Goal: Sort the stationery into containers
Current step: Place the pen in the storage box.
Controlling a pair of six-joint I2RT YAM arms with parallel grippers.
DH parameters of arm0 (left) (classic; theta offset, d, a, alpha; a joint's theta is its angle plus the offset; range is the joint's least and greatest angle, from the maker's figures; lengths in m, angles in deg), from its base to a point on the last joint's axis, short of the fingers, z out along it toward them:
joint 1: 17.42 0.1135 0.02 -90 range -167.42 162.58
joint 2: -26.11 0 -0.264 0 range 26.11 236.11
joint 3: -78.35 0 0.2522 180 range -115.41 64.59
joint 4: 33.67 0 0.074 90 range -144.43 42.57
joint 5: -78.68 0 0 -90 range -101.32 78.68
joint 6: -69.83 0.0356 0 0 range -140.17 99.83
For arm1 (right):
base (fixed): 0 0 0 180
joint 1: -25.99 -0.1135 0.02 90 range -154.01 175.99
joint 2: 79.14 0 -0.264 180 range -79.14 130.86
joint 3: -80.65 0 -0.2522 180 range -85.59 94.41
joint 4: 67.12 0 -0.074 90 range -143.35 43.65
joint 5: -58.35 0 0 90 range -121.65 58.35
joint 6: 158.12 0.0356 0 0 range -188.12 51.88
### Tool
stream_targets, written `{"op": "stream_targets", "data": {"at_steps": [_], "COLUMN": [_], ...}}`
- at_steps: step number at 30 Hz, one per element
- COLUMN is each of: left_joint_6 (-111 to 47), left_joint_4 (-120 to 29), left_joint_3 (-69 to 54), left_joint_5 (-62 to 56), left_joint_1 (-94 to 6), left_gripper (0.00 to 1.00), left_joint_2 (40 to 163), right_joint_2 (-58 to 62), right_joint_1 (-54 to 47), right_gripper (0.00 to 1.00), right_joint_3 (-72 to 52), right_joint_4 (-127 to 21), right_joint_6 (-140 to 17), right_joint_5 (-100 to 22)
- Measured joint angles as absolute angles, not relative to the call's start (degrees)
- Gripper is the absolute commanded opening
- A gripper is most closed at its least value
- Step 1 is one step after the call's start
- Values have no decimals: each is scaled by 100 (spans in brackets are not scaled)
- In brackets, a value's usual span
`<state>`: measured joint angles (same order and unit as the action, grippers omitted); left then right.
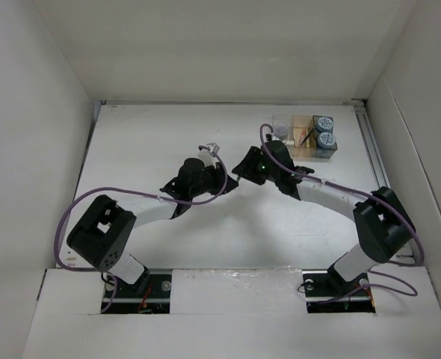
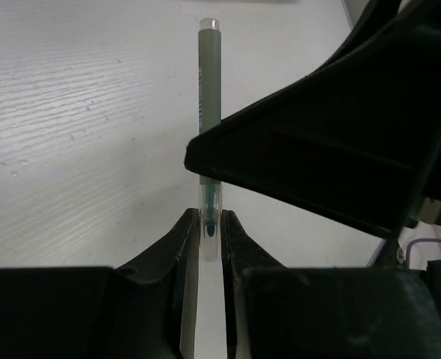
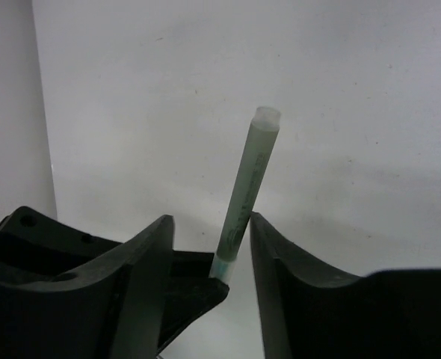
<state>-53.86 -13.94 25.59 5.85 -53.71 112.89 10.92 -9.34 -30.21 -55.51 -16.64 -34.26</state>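
Clamped in the left fingers (image 2: 209,221), a green pen (image 2: 209,90) hangs over the middle of the table (image 1: 168,134). The right fingers (image 3: 209,221) stand apart around its shaft. At the far right corner, the tray (image 1: 299,152) holds two rolls (image 1: 325,132), a pot (image 1: 280,132) and pens (image 1: 305,135). No other loose item shows, so this pen seems the last.

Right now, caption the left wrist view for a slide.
Left gripper pinches a green pen by its clear end; right gripper crosses over the barrel.
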Motion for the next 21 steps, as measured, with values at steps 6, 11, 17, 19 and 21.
{"op": "stream_targets", "data": {"at_steps": [6, 11, 17, 19, 21], "left_joint_6": [-5519, -5550, -5524, -5473, -5430], "left_joint_4": [-1168, -1004, -910, -913, -910], "left_joint_3": [2747, 2821, 2826, 2826, 2830], "left_joint_5": [738, 782, 841, 815, 791], "left_joint_1": [-5371, -5367, -5378, -5378, -5378], "left_gripper": [4, 53, 100, 100, 100], "left_joint_2": [11020, 10992, 10786, 10677, 10574], "right_joint_2": [1213, 1239, 1234, 1230, 1219], "right_joint_1": [-934, -1011, -937, -725, -357], "right_gripper": [17, 0, 0, 0, 0], "right_joint_3": [-3008, -2930, -2650, -2416, -2162], "right_joint_4": [-5618, -5678, -5245, -4989, -4751], "right_joint_6": [-1537, -1518, -1601, -1690, -1769], "right_joint_5": [-3408, -3249, -2659, -2433, -2119]}}
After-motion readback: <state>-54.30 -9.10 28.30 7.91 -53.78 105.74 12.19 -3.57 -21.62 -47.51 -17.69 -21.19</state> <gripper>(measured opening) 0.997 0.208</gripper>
